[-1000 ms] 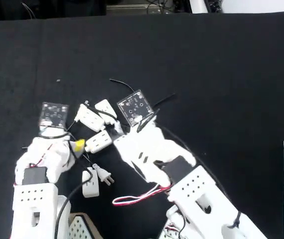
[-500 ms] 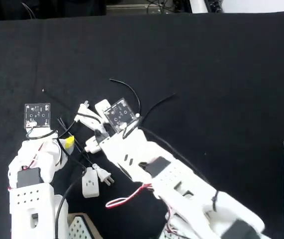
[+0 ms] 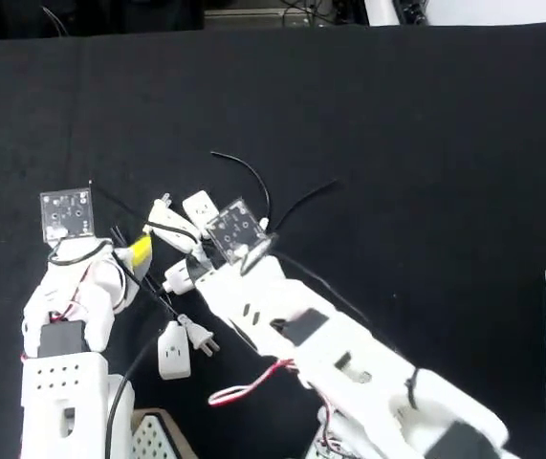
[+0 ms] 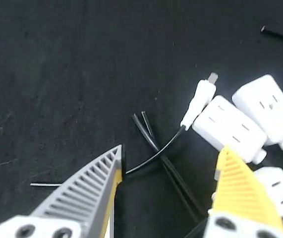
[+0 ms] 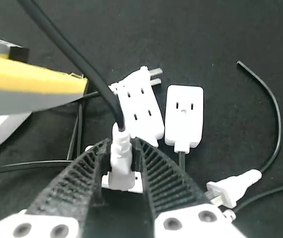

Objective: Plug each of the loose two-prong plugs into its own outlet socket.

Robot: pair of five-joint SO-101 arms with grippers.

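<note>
Robotics lab bench: table draped in black cloth, two white plastic arms at its near edge with exposed red-white wires and bare circuit boards, cables past its far edge.

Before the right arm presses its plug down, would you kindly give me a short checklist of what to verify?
1. Right gripper shut on the white plug: ok.
2. Prongs lined up with the outlet beneath: cannot tell, the gripper hides them.
3. Left gripper steadying that outlet: not ok, it is open and holds nothing.
4. Second loose plug lying clear of the right gripper: ok.
5. Corded outlet lying face up for it: ok.
</note>
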